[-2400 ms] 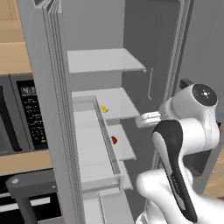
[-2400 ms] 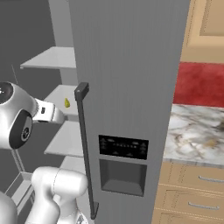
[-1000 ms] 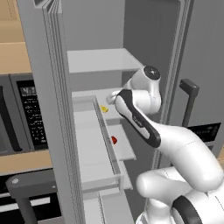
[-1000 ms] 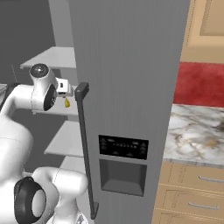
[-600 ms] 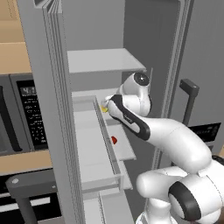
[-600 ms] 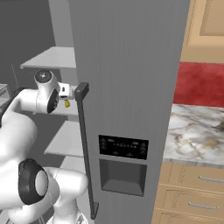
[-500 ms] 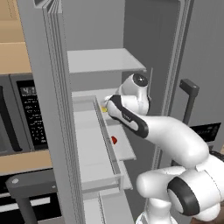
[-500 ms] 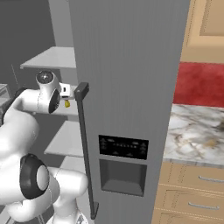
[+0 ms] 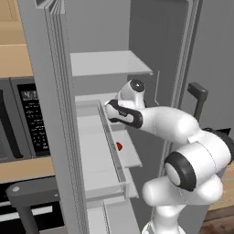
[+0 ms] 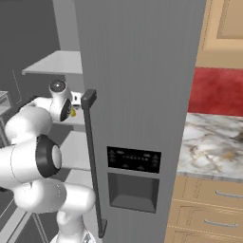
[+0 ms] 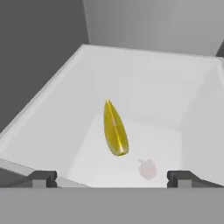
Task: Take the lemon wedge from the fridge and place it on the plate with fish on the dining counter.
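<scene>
Two fingertips spread wide, hand [image 11: 112, 178] empty, lemon wedge [image 11: 115, 129] just ahead (untouched), on fridge [image 10: 142, 71] shelf.

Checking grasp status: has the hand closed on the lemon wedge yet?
No. In the hand view the lemon wedge lies free on the fridge shelf, with both fingertips spread wide apart.

I get flat, even rendered light with no glare. Inside the fridge [image 9: 105, 41] the back wall sits dim and grey while the shelves read pale. My hand view is soft and slightly blurred; the lemon wedge [image 11: 115, 128] casts hardly any shadow.
</scene>
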